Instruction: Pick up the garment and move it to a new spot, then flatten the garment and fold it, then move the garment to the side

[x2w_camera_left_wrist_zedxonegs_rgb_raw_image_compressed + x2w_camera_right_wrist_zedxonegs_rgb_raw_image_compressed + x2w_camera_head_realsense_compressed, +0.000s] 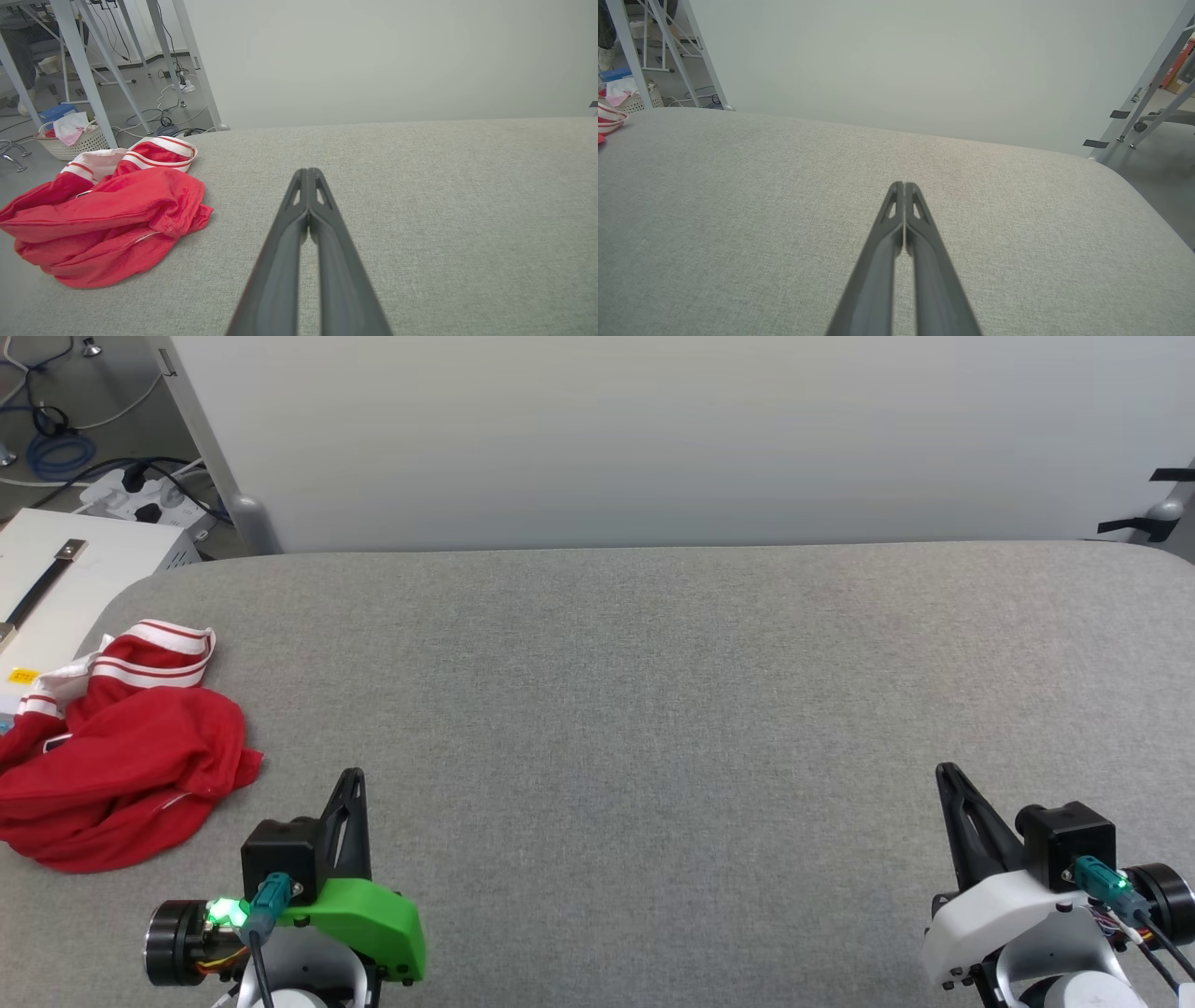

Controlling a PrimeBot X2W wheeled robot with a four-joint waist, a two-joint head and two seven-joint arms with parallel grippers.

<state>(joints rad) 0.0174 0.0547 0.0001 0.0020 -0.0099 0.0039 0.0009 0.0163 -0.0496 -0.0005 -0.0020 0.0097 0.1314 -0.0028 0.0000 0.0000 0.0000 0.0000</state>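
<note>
While the garment (121,756) lies crumpled at the far left of the table (653,709), close to its rounded left edge, neither set of jaws touches it. Pick-up appears not yet begun.

Left jaws: pressed together, empty, tips raised near the front edge of the table. In the head view the garment lies at about 9 o'clock from these tips, near but apart. The heap has no clean long axis. Its best line runs roughly from 1 o'clock, where the red-and-white striped trim (154,653) sits, to 7 o'clock, where the red bulk ends.

Right jaws: pressed together, empty, well apart from the garment, with bare table between. The left arm is clearly the nearer, so it is judged the likely arm for the first grasp. The jaws must spread before closing on cloth.

View differences: the left wrist view shows the garment (107,219) at 9 o'clock of the fingers, with a folded red edge facing them that offers a plausible pinch point. The right wrist view catches a sliver of the striped trim (609,119) at its 9 o'clock edge. Lettering cannot be read in any view.
</note>
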